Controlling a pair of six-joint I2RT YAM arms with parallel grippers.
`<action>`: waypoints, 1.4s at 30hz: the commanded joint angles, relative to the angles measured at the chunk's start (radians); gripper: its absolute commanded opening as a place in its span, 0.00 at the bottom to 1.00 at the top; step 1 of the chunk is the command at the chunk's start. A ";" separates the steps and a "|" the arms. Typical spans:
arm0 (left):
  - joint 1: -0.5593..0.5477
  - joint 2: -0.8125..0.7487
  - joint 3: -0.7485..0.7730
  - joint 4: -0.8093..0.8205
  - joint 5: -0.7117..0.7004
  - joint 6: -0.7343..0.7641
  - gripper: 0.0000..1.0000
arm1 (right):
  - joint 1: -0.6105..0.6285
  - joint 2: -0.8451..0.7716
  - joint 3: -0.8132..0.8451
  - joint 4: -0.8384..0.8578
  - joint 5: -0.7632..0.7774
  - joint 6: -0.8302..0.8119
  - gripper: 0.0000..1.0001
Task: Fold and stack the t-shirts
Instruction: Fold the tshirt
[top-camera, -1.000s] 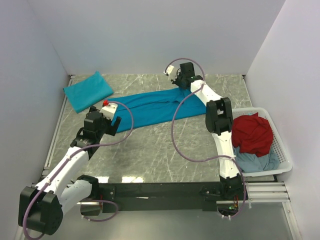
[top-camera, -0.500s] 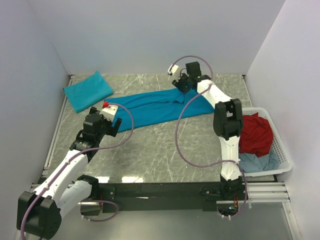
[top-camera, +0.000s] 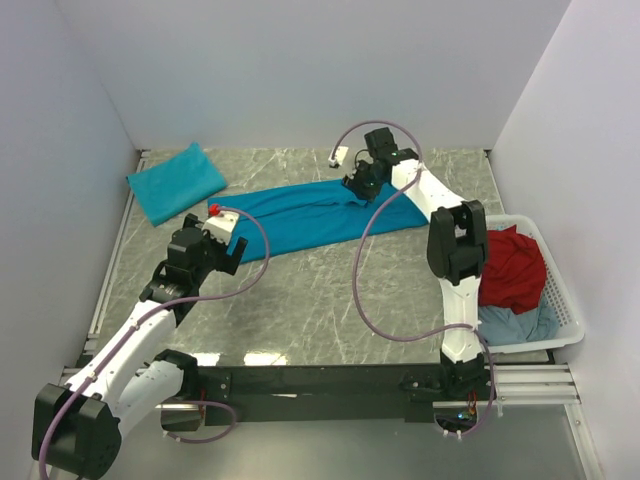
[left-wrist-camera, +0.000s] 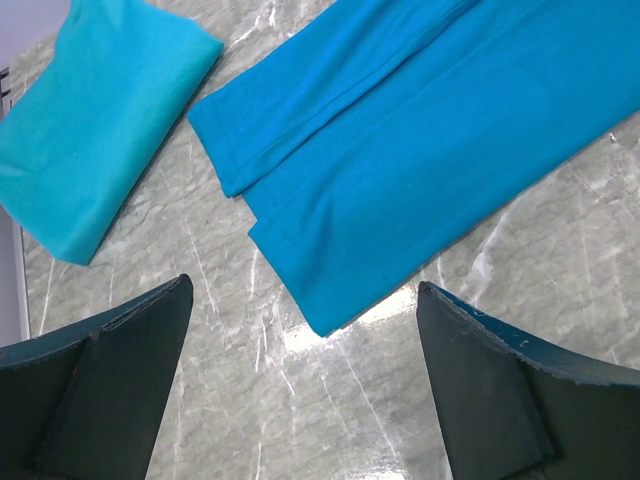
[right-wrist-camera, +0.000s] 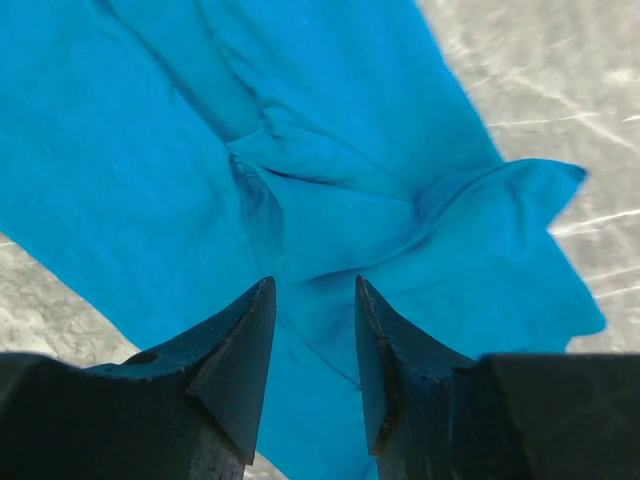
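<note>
A bright blue t-shirt (top-camera: 310, 215) lies folded lengthwise into a long strip across the middle of the table. A second teal t-shirt (top-camera: 176, 180) lies folded at the far left. My left gripper (top-camera: 228, 248) is wide open and empty well above the table, at the strip's near left corner. In the left wrist view that corner (left-wrist-camera: 420, 150) lies between the open left gripper (left-wrist-camera: 305, 287), with the folded teal shirt (left-wrist-camera: 90, 130) at upper left. My right gripper (top-camera: 357, 184) hovers low over the strip's right part. In the right wrist view the right gripper (right-wrist-camera: 315, 282) is narrowly open over wrinkled cloth (right-wrist-camera: 330, 130), pinching nothing.
A white basket (top-camera: 562, 305) at the right edge holds a red cloth (top-camera: 510, 265) and a pale blue cloth (top-camera: 522, 322). White walls close in the back and both sides. The right arm's purple cable loops above the table's middle.
My right gripper has come from beyond the shirt's far edge toward me to hover over its right part. My left gripper has shifted slightly.
</note>
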 joint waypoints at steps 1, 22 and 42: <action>-0.006 -0.015 0.008 0.042 0.024 -0.013 0.99 | 0.021 0.027 -0.005 -0.015 0.059 -0.003 0.45; -0.011 -0.007 0.010 0.040 0.018 -0.015 0.99 | 0.074 0.098 0.026 0.148 0.261 0.024 0.03; -0.011 -0.017 0.010 0.040 -0.002 -0.021 0.99 | 0.257 0.133 0.014 0.633 0.587 0.077 0.61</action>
